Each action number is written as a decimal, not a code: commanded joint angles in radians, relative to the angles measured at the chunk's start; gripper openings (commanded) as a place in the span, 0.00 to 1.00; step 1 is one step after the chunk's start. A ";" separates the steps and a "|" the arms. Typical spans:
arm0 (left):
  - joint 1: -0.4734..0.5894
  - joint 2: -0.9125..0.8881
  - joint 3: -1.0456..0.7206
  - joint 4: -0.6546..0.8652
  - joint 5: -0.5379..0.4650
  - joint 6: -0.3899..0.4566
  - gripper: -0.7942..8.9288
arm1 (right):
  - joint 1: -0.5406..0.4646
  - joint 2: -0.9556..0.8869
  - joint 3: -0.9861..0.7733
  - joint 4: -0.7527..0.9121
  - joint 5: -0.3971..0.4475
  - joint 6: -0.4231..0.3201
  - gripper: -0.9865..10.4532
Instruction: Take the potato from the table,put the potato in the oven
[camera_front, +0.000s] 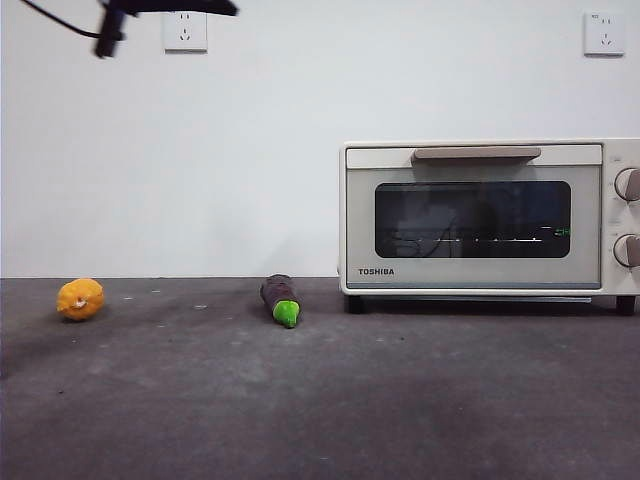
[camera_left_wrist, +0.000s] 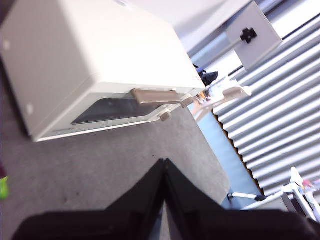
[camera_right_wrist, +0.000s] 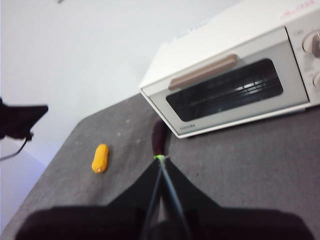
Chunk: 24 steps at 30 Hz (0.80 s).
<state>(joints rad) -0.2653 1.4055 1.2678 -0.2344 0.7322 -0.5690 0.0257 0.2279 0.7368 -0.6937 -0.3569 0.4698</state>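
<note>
The job looks done or nearly so. The cream TOSHIBA oven (camera_front: 370, 215) stands at 3 o'clock in the front view with its dark glass door (camera_front: 472, 219) shut and the tan bar handle (camera_front: 476, 154) free. No potato shows in any of the three views. On the dark grey table (camera_front: 320, 400) lie only a small yellow-orange lumpy fruit (camera_front: 80, 298) at 9 o'clock and a dark purple eggplant (camera_front: 281, 298) with a green tip near 7 o'clock, well apart from each other. Behind the glass only rack bars can be made out, so whether anything sits inside cannot be told. By that reading nothing much is left: the potato is off the table, most likely inside the shut oven.

Both arms hang high, clear of the table. The left gripper (camera_left_wrist: 165, 167) has its jaws pressed together on nothing and looks down toward the oven's top and handle. The right gripper (camera_right_wrist: 160, 165), jaws likewise closed and empty, points over the eggplant toward the oven front. One black arm tip (camera_front: 112, 25) shows at 11 o'clock in the front view.
</note>
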 joint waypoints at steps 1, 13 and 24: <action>-0.032 0.073 0.069 -0.013 0.000 0.015 0.08 | 0.000 0.000 0.005 -0.007 -0.003 -0.021 0.08; -0.152 0.375 0.409 -0.105 -0.003 0.031 0.08 | 0.000 0.018 0.005 -0.058 -0.049 -0.048 0.08; -0.226 0.617 0.755 -0.213 -0.087 0.133 0.08 | 0.000 0.088 0.005 -0.109 -0.024 -0.113 0.08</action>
<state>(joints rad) -0.4828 1.9987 2.0029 -0.4446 0.6495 -0.4774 0.0257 0.3099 0.7368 -0.8074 -0.3885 0.3809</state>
